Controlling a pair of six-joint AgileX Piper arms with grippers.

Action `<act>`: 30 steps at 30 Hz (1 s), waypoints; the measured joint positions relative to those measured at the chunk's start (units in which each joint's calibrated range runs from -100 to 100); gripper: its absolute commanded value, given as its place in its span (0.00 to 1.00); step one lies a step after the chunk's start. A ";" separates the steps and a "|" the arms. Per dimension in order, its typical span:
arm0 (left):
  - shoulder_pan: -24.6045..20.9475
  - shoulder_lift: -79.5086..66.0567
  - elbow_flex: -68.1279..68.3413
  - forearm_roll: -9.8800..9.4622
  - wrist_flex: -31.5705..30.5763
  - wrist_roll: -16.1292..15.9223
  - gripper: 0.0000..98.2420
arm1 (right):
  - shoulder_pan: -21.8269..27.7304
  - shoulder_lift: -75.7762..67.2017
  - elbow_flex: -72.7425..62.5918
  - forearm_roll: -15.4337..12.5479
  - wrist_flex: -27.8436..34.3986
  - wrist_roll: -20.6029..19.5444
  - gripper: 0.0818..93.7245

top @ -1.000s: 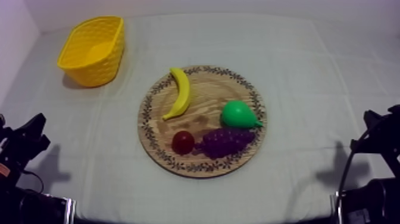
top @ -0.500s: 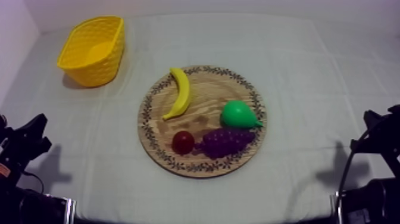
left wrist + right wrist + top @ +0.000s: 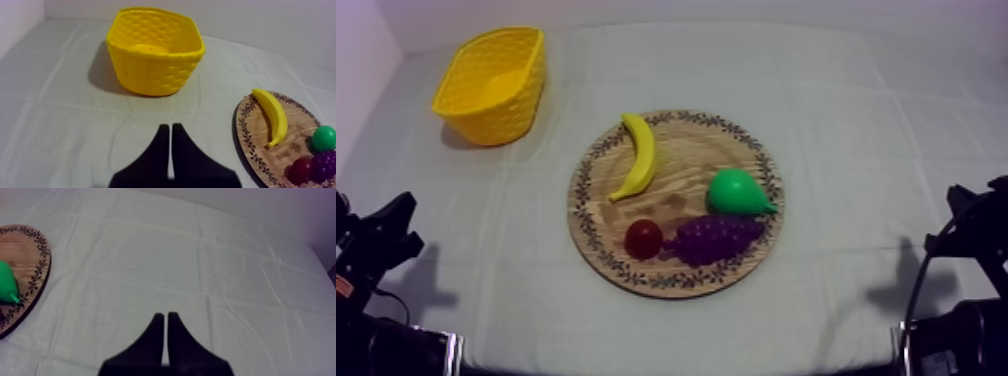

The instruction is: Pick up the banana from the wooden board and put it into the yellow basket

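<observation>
Our left gripper [image 3: 170,131] is closed on nothing over the cloth [image 3: 65,125]; the basket [image 3: 155,52] stands upright straight ahead of it, well apart; the banana [image 3: 272,116] lies on the board [image 3: 250,135], ahead and inward of that gripper, by the rim nearest the basket; our right gripper [image 3: 165,318] is likewise closed and empty, with the pear [image 3: 6,283] and board edge off its inner side.

R wrist: board [image 3: 22,253], pear [image 3: 6,283] cut off | L wrist: grapes [image 3: 327,165] too
</observation>
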 measured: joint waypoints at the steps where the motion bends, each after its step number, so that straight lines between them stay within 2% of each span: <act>1: 0.00 0.00 0.00 0.00 0.08 -0.01 0.00 | 0.00 0.00 0.00 0.00 0.00 0.00 0.00; 10: -0.03 1.12 -0.87 0.22 1.44 0.49 0.00 | 0.00 0.00 0.00 0.00 0.00 0.00 0.00; 15: 1.34 5.23 -4.77 0.37 1.52 -0.53 0.00 | 0.00 0.00 0.00 0.00 0.00 0.00 0.00; 25: 6.45 21.56 -22.01 0.07 1.58 -1.40 0.00 | 0.00 0.00 0.00 0.00 0.00 0.00 0.00; 30: 10.12 31.52 -33.68 -1.52 2.68 -0.07 0.00 | 0.00 0.00 0.00 0.00 0.00 0.00 0.00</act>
